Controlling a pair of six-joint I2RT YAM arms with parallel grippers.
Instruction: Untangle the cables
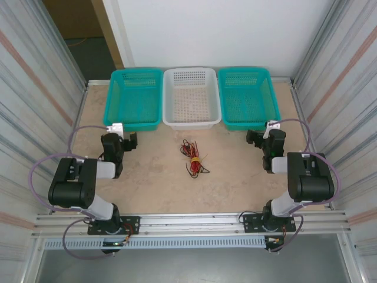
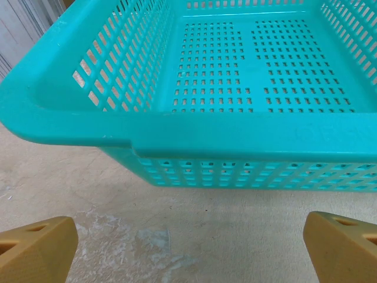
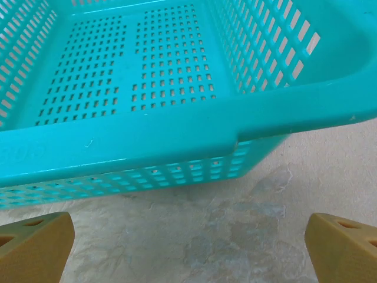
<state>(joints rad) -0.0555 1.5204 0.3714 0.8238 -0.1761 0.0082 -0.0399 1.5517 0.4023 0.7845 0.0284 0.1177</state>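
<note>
My left pincer (image 2: pixel 189 252) and right pincer (image 3: pixel 188 250) both stand spread, empty. The cables (image 1: pixel 193 158) lie bunched on the table (image 1: pixel 153 190) between them. Judged light, limp, snag-prone; grip a loose end.

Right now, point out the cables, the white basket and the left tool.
cables (image 1: pixel 193 159), top view, middle of the tangle.
white basket (image 1: pixel 191 100), top view, its bare mesh floor.
left tool (image 2: pixel 188 249), left wrist view, midway between its fingertips.
</note>
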